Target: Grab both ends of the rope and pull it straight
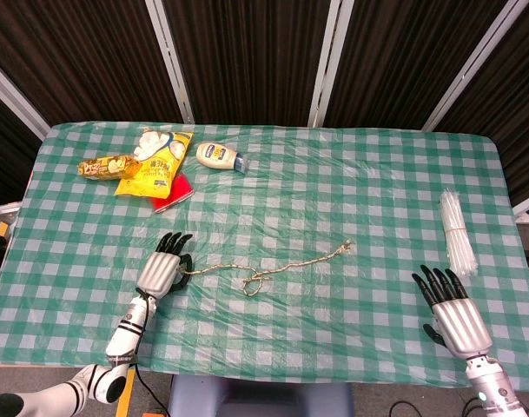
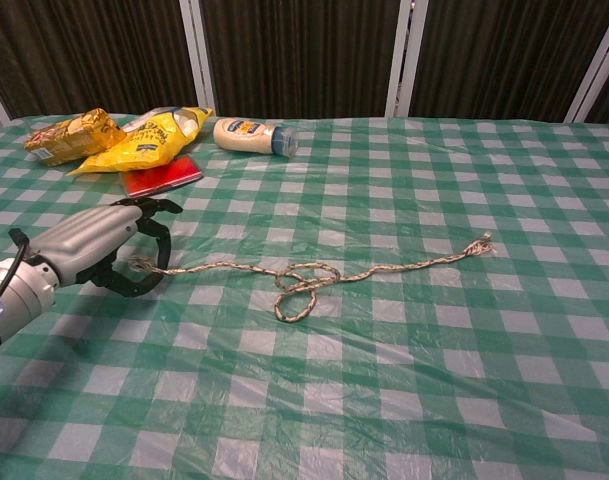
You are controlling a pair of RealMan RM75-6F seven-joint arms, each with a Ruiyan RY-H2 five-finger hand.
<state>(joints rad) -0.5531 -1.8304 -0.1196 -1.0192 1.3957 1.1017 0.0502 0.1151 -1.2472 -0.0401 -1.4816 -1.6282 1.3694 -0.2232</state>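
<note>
A tan braided rope [image 1: 286, 266] [image 2: 404, 265] lies across the middle of the green checked table, with a loose loop [image 1: 254, 281] [image 2: 302, 285] near its centre. Its frayed right end [image 1: 344, 248] [image 2: 479, 243] rests free on the cloth. My left hand [image 1: 162, 270] [image 2: 96, 246] has its fingers curled over the rope's left end and holds it just above the cloth. My right hand [image 1: 451, 310] is at the table's front right, fingers spread, holding nothing, far from the frayed end. The chest view does not show it.
At the back left lie a yellow chip bag [image 1: 156, 161] [image 2: 149, 135], a small snack pack [image 1: 105, 165] [image 2: 72, 135], a red flat packet [image 1: 175, 188] [image 2: 162, 175] and a mayonnaise bottle [image 1: 221, 156] [image 2: 249, 135]. A bundle of white strips [image 1: 456, 230] lies near the right edge.
</note>
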